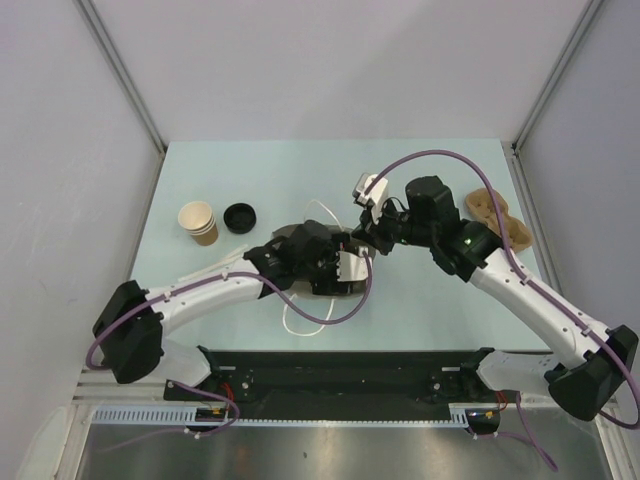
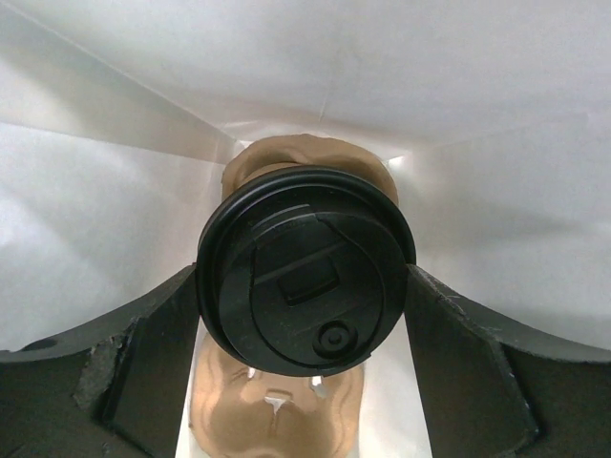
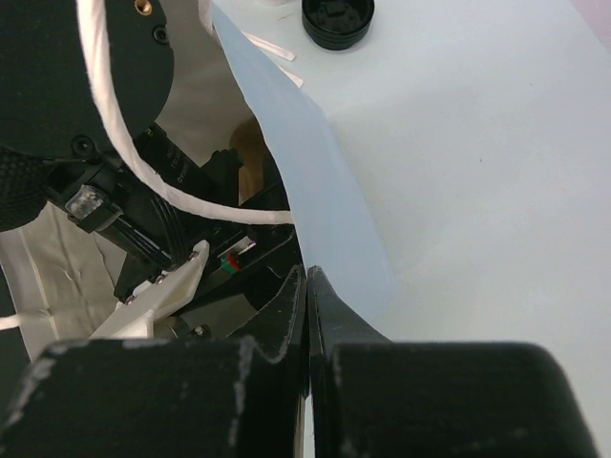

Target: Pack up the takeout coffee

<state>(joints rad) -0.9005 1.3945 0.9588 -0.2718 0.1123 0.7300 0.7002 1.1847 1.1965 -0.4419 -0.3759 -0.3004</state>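
Table: a pale table (image 1: 430, 300); the two arms meet at its centre.
Bag: a white paper bag (image 2: 496, 191) at the table's centre, with the left arm reaching in from 8 o'clock. Its walls look thin and floppy.
Tray: a moulded tan pulp tray (image 2: 277, 420) deep inside the bag, showing past the cup at 12 and 6 o'clock.
Cup stack: unlidded cups (image 1: 198, 222) at 10 o'clock on the table, well apart from the bag.
Takeout coffee: the takeout coffee (image 2: 305, 277) is inside the bag, over the tray, lid facing the left wrist camera. Whether it sits in a well cannot be told.
Handling: probably light if empty and top-heavy if filled. The paper wall will dent under a hard squeeze, and the plastic lid is slick and could pop off.
Where to hold: on the cup wall just under the lid rim, from 3 and 9 o'clock, never by the lid alone.
Left gripper: the left gripper (image 2: 304, 315) is spread wide, its fingers (image 2: 143, 363) pressed against opposite sides of the coffee, gripping it.
Right gripper: the right gripper (image 3: 307, 277) is pinched together on the bag's edge, holding the mouth open.
Loose lid: a black lid (image 1: 240, 217) just beside the stack, at its 3 o'clock.
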